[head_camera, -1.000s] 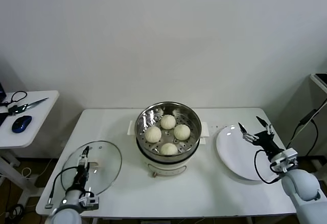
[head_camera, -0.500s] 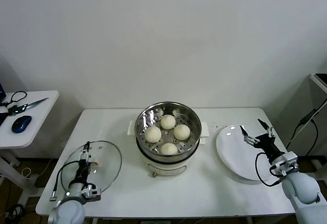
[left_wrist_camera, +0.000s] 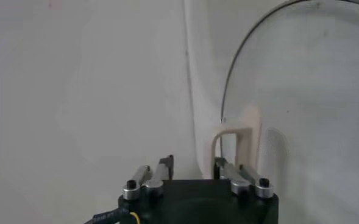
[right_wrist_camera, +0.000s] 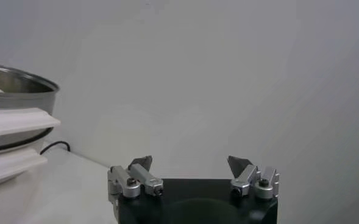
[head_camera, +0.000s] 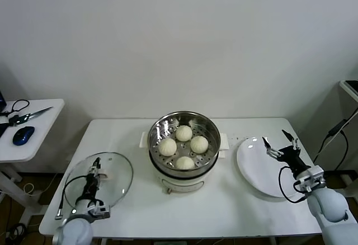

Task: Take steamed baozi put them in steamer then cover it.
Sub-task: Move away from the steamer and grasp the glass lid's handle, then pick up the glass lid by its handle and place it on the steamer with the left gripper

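The steamer (head_camera: 208, 124), a shiny steel basket on a white pot base, stands mid-table and holds four pale baozi (head_camera: 184, 133), (head_camera: 168, 146), (head_camera: 199, 144), (head_camera: 185, 163). The clear glass lid (head_camera: 117, 178) lies flat at the table's front left. My left gripper (head_camera: 95, 168) hovers over the lid, open and empty. In the left wrist view (left_wrist_camera: 192, 163) the lid's cream handle (left_wrist_camera: 235, 137) is just ahead of the fingertips. My right gripper (head_camera: 275, 140) is open and empty above the white plate (head_camera: 254, 169). It also shows in the right wrist view (right_wrist_camera: 190, 161), with the steamer's rim (right_wrist_camera: 21, 88) off to one side.
A small side table (head_camera: 39, 139) at the far left carries a blue mouse (head_camera: 23, 135), scissors and cables. A black cord lies on the table behind the steamer. The wall runs close behind the table.
My left arm has moved forward a little, its gripper still over the lid. My right gripper has shifted slightly to the right over the plate.
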Controlling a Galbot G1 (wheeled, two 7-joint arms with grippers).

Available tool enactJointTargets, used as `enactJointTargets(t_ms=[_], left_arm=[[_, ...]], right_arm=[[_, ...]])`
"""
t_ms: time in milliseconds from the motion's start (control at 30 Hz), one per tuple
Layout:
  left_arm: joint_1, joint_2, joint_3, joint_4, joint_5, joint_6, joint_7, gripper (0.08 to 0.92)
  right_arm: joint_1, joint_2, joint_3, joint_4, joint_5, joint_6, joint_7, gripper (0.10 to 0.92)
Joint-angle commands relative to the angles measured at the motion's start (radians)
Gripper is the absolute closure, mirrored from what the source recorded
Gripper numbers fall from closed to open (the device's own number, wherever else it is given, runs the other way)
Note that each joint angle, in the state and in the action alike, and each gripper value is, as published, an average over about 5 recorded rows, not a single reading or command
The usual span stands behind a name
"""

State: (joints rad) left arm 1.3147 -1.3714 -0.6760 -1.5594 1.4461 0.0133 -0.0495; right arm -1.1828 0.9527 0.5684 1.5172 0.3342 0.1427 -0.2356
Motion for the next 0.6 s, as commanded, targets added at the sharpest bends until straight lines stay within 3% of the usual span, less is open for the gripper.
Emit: enactJointTargets(t_ms=[33, 300, 600], left_arm=[[0.029, 0.024, -0.004, -0.076, -0.077, -0.002, 0.015, 0.606], [0.146, 0.093, -0.005, -0.313, -0.145, 0.082, 0.058, 0.826], [0.263, 0.196, -0.017, -0.594, -0.166, 0.308, 0.086, 0.850]], right_arm=[[0.004, 0.000, -0.001, -0.007, -0.010, 0.002, -0.001, 0.203], [0.020, -0.014, -0.008, -0.030, -0.010, 0.009, -0.007, 0.203], [0.036, -0.014, -0.023, -0.045, -0.023, 0.016, -0.011, 0.203]])
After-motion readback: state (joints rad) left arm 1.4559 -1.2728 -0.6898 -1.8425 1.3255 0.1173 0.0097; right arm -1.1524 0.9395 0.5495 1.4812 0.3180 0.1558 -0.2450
